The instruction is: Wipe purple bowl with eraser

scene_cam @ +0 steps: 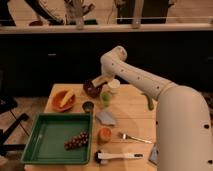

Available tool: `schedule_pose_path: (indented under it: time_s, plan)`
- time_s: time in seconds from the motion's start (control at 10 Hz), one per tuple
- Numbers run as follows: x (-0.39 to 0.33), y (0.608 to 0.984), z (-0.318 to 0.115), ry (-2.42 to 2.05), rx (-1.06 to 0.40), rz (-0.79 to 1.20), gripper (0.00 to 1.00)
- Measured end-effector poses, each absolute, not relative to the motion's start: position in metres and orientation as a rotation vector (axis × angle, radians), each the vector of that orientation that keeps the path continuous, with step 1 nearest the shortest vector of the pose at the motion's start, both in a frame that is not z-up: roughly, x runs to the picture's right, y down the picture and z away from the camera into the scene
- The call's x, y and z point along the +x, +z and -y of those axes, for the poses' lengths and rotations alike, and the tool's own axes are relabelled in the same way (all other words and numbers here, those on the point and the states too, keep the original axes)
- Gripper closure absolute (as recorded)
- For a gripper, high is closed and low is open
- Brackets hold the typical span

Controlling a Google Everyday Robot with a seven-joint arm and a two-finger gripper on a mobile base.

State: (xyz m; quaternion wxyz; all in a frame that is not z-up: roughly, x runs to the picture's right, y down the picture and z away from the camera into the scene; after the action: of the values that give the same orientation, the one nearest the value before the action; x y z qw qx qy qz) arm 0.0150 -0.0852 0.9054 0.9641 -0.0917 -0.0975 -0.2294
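The purple bowl sits at the back of the wooden table, tipped slightly toward the camera. My gripper hangs just over the bowl's right rim, at the end of the white arm that reaches in from the right. It is shut on the eraser, a pale tan block that slants down to the bowl's rim. The arm's end hides the fingers themselves.
An orange bowl stands left of the purple one, with a small dark cup in front. A green cup and a white cup are close by on the right. Nearer lie a blue-grey sponge, fork, brush and green tray with grapes.
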Motion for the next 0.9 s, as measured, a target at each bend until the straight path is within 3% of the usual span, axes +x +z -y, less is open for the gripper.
schedule_pose_path:
  time_s: [0.9]
  plan:
    - [-0.013, 0.943, 0.076, -0.556, -0.28, 0.214, 0.88]
